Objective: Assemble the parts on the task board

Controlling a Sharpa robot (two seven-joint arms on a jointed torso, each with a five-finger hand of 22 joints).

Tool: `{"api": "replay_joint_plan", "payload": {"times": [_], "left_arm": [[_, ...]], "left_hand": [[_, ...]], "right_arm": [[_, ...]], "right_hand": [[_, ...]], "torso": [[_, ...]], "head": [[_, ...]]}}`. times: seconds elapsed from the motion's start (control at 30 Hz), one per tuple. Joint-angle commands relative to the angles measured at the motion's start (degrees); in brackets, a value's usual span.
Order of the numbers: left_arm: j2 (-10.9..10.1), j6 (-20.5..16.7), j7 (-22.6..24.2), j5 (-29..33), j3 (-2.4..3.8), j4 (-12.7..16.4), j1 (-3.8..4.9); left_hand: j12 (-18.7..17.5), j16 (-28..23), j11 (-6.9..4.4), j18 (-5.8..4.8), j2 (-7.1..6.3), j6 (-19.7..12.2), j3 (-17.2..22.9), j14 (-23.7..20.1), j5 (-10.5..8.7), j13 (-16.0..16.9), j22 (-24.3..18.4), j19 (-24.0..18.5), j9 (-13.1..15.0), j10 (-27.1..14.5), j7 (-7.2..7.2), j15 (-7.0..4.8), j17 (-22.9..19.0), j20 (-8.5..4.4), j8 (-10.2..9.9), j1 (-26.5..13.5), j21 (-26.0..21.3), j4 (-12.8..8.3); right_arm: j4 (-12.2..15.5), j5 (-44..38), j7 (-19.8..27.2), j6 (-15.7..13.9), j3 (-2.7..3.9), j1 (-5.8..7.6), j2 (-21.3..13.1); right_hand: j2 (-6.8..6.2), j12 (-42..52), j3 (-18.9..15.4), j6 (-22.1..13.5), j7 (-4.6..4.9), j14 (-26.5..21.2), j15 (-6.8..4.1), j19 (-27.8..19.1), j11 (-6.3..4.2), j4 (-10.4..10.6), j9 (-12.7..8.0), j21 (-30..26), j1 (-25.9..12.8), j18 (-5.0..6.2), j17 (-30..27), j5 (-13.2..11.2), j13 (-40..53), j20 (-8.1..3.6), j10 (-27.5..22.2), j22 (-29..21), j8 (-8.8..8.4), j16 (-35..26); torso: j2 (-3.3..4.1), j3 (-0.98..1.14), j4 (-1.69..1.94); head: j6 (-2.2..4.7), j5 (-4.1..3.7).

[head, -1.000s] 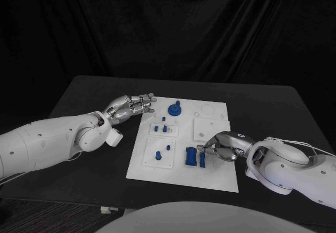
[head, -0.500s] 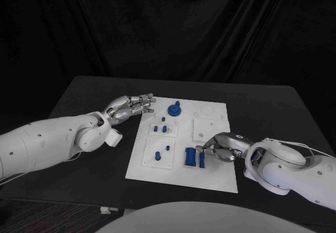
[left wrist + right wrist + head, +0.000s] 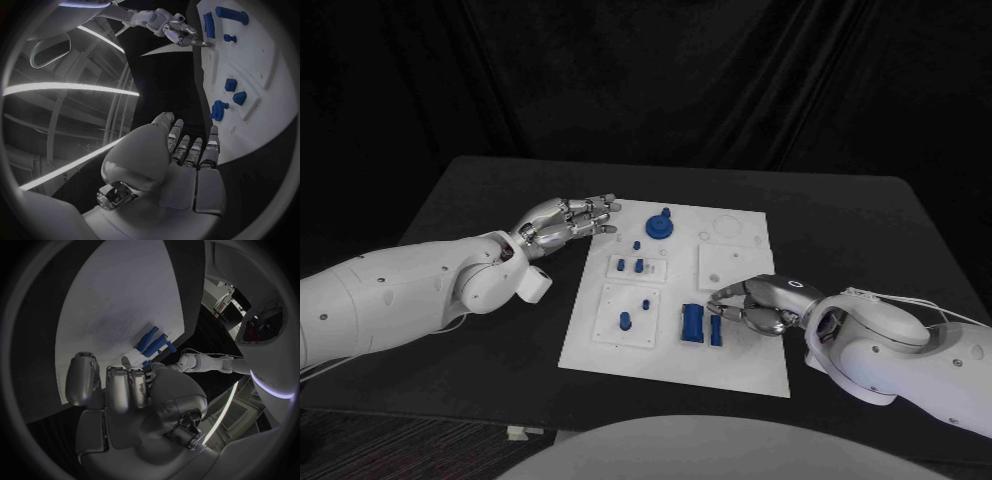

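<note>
1. Head view: task board (image 3: 733, 350) sits mid-table (image 3: 877, 210). Left hand (image 3: 567, 222) hovers just off the board's far-left corner, fingers loosely curled, holding nothing. Right hand (image 3: 759, 303) is on the board's near-right area, fingertips at the narrow blue part (image 3: 717, 331) beside the wider blue block (image 3: 692, 323); can't tell if it's gripped.
2. Left wrist view: fingers (image 3: 190, 150) straight & close together, empty, next to the board edge. Right hand (image 3: 172, 27) visible far off.
3. Right wrist view: fingers (image 3: 115, 387) curled over the board; blue parts (image 3: 153, 342) beyond them. No readable writing anywhere.

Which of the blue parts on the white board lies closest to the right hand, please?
The narrow blue bar, directly at the right hand and its fingers; the other pieces lie farther left or farther up the board.
</note>
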Motion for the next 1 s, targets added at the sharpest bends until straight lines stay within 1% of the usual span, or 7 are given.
{"api": "replay_joint_plan", "payload": {"times": [0.03,0.23,0.27,0.43,0.6,0.77,1.0], "left_arm": [[0.01,0.59,1.12,0.40,0.06,0.10,-0.14],[-0.04,0.50,1.17,0.40,0.06,0.10,-0.29],[-0.04,0.48,1.17,0.40,0.06,0.10,-0.31],[-0.04,0.39,1.17,0.40,0.06,0.08,-0.40],[-0.07,0.38,1.22,0.40,0.06,0.10,-0.46],[-0.14,0.40,1.25,0.40,0.06,0.17,-0.51],[-0.26,0.43,1.26,0.40,0.06,0.26,-0.54]], "left_hand": [[0.36,0.36,0.44,-0.51,0.29,0.28,0.56,0.22,0.21,0.11,-0.11,0.34,0.05,-0.01,0.19,-0.29,0.06,-0.19,0.39,-0.26,0.14,-0.02],[0.36,0.36,0.44,-0.51,0.29,0.28,0.56,0.22,0.21,0.11,-0.11,0.34,0.05,-0.01,0.19,-0.29,0.06,-0.19,0.39,-0.26,0.14,-0.02],[0.36,0.36,0.44,-0.51,0.29,0.28,0.56,0.22,0.21,0.11,-0.11,0.34,0.05,-0.01,0.19,-0.29,0.06,-0.19,0.39,-0.26,0.14,-0.02],[0.36,0.36,0.44,-0.51,0.29,0.28,0.56,0.22,0.21,0.11,-0.11,0.34,0.05,-0.01,0.19,-0.29,0.06,-0.19,0.39,-0.26,0.14,-0.02],[0.36,0.36,0.44,-0.51,0.29,0.28,0.56,0.22,0.21,0.11,-0.11,0.34,0.05,-0.01,0.19,-0.29,0.06,-0.19,0.39,-0.26,0.14,-0.02],[0.45,0.40,0.54,-0.51,0.30,0.40,0.80,0.28,0.23,0.12,-0.12,0.37,0.06,0.08,0.27,-0.34,0.07,-0.20,0.44,-0.30,0.14,-0.06],[0.45,0.40,0.54,-0.51,0.30,0.40,0.80,0.28,0.23,0.12,-0.12,0.37,0.06,0.08,0.27,-0.34,0.07,-0.20,0.44,-0.30,0.14,-0.06]], "right_arm": [[0.23,-2.77,-0.56,-4.50,0.01,-0.11,-0.43],[1.28,-3.09,1.82,-8.01,0.03,-0.08,-1.75],[1.50,-3.11,2.10,-8.28,0.03,-0.07,-2.00],[2.43,-3.17,3.50,-8.15,0.03,-0.01,-3.10],[2.90,-3.19,4.27,-5.90,0.03,-0.01,-3.55],[3.24,-3.20,4.88,-3.51,0.02,-0.05,-3.66],[3.28,-3.20,5.11,-2.01,0.02,-0.17,-3.36]], "right_hand": [[-0.11,-0.27,0.31,-0.31,-0.08,4.50,-0.34,-0.32,-0.50,0.00,-0.14,-0.13,-0.57,0.26,7.71,-0.47,14.14,0.11,5.39,10.03,-0.31,-0.29],[0.09,0.32,0.28,4.63,-0.35,4.76,-0.65,0.40,-0.81,0.03,0.14,1.29,-1.45,-0.05,8.68,-0.91,14.83,-0.16,5.81,10.47,0.61,0.16],[0.10,0.53,0.24,6.83,-0.34,4.79,-0.72,0.68,-0.79,0.04,0.29,1.84,-1.88,-0.17,8.76,-0.94,15.07,-0.23,5.95,10.63,0.95,0.21],[0.13,0.53,0.02,12.49,-0.34,4.90,-1.08,1.27,-0.68,0.05,0.63,3.08,-3.35,-0.43,9.24,-1.81,15.07,-0.51,5.95,10.99,1.78,0.44],[0.08,0.53,-0.32,13.68,-0.46,4.96,-1.30,1.48,-0.75,0.02,0.33,3.55,-4.47,-0.53,9.50,-4.10,15.07,-0.75,5.95,11.12,1.57,0.57],[0.00,0.53,-0.36,14.20,-0.54,4.98,-1.38,1.59,-0.78,-0.03,0.31,3.80,-4.50,-0.58,9.62,-4.47,15.07,-0.82,5.95,11.19,1.65,0.62],[0.07,0.53,-0.18,15.35,-1.06,5.01,-1.65,1.68,-1.14,-0.05,0.23,4.03,-4.15,-0.62,9.77,-3.91,15.07,-1.04,5.95,11.26,1.76,0.70]], "torso": [[-0.03,-0.01,-0.01],[-0.08,-0.02,-0.05],[-0.08,-0.02,-0.02],[-0.06,-0.01,0.01],[-0.08,0.00,0.03],[-0.06,-0.04,0.06],[0.09,-0.06,-0.10]], "head": [[-0.01,0.12],[-0.01,0.28],[-0.01,0.24],[-0.01,0.10],[-0.01,0.14],[-0.01,0.24],[-0.01,0.39]]}}
